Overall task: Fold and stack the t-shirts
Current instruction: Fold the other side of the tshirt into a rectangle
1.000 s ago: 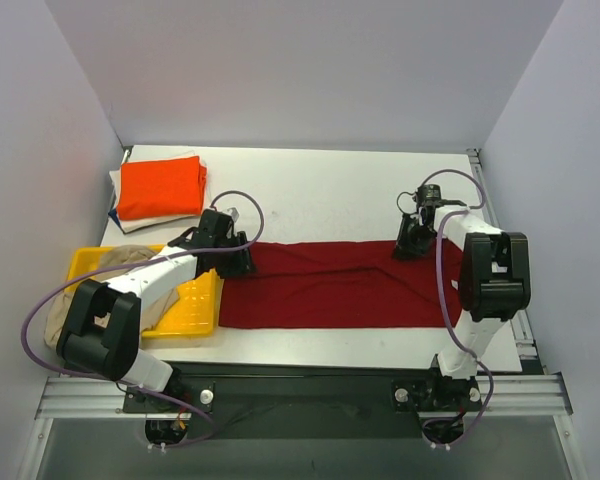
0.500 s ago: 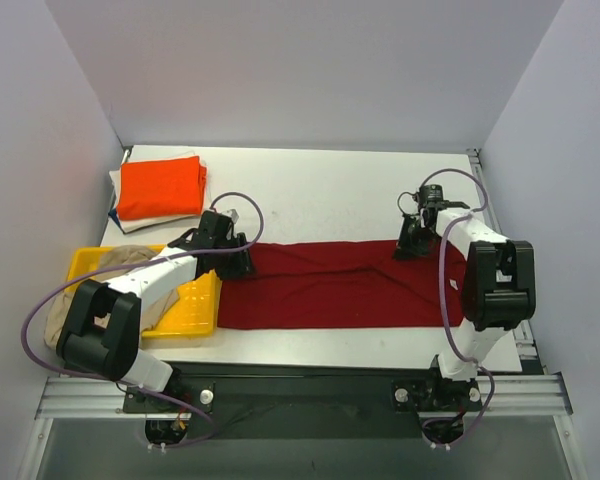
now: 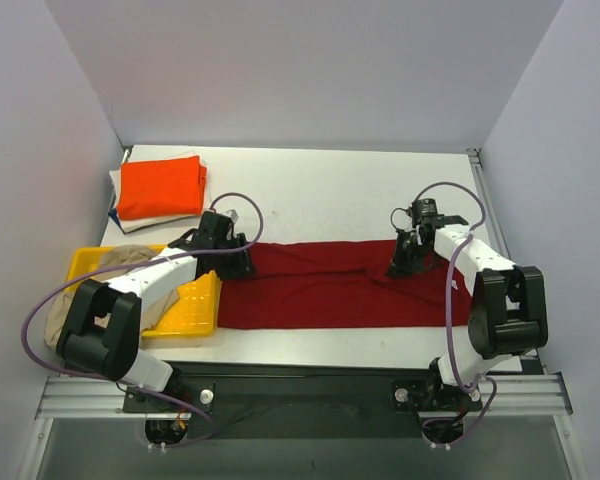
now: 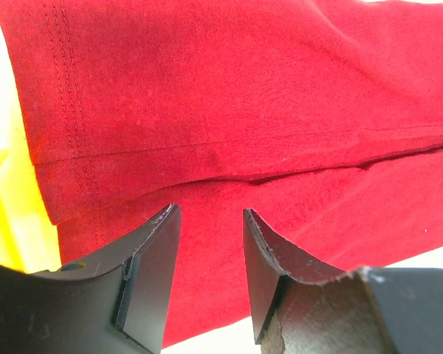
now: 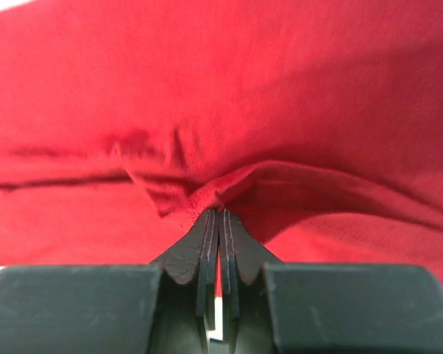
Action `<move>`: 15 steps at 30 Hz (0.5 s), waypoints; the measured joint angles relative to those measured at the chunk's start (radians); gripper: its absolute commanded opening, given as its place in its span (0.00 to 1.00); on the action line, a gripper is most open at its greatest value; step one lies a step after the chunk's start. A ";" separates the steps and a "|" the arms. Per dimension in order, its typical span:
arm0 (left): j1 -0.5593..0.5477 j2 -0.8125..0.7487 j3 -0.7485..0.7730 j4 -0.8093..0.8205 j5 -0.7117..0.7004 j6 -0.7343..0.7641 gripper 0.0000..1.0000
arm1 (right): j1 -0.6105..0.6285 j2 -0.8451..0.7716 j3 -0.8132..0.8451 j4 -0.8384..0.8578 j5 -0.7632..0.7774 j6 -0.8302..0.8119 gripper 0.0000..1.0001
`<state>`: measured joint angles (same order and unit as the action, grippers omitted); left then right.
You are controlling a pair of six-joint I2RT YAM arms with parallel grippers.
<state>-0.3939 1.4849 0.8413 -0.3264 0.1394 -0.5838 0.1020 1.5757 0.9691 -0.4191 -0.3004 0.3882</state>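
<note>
Done: an orange shirt [image 3: 160, 187] lies folded on top of the pile at the far left corner of the counter [image 3: 320, 190] (paler cloth shows beneath it).
In hand: the red shirt [image 3: 340, 285] lies in a long band across the counter's middle, seemingly part-folded.
Right claw [image 5: 218, 214]: closed, pinching a ridge of the red shirt near its right end.
Left claw [image 4: 210, 221]: jaws apart over the shirt's left edge, gripping nothing.
Left to do: finish and stack the red one; a beige shirt [image 3: 130, 256] lies crumpled in the yellow tray [image 3: 198, 300].

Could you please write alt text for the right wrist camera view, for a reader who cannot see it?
The right gripper, black and seen close up, is shut on a small raised fold of the dark red t-shirt. Wrinkled red cloth fills nearly the whole frame.
</note>
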 measured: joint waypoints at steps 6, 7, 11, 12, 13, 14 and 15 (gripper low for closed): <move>0.000 0.000 -0.002 0.004 0.002 0.000 0.50 | 0.052 -0.057 -0.043 -0.022 0.023 0.041 0.00; 0.000 0.000 -0.003 0.007 0.003 0.000 0.50 | 0.060 -0.067 -0.047 -0.025 0.029 0.050 0.00; 0.000 0.000 -0.011 0.011 0.005 0.000 0.50 | 0.086 -0.099 -0.059 -0.034 0.054 0.078 0.00; 0.000 0.000 -0.013 0.011 0.005 0.000 0.50 | 0.092 -0.104 -0.062 -0.038 0.060 0.085 0.00; 0.000 0.000 -0.015 0.013 0.007 0.000 0.50 | 0.098 -0.107 -0.065 -0.042 0.066 0.093 0.00; 0.000 0.000 -0.017 0.014 0.007 0.000 0.50 | 0.103 -0.111 -0.070 -0.045 0.075 0.101 0.00; 0.000 0.000 -0.018 0.016 0.008 0.000 0.50 | 0.109 -0.114 -0.075 -0.049 0.079 0.108 0.00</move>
<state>-0.3939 1.4853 0.8230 -0.3107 0.1474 -0.5842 0.2111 1.4620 0.8940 -0.4683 -0.2211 0.4961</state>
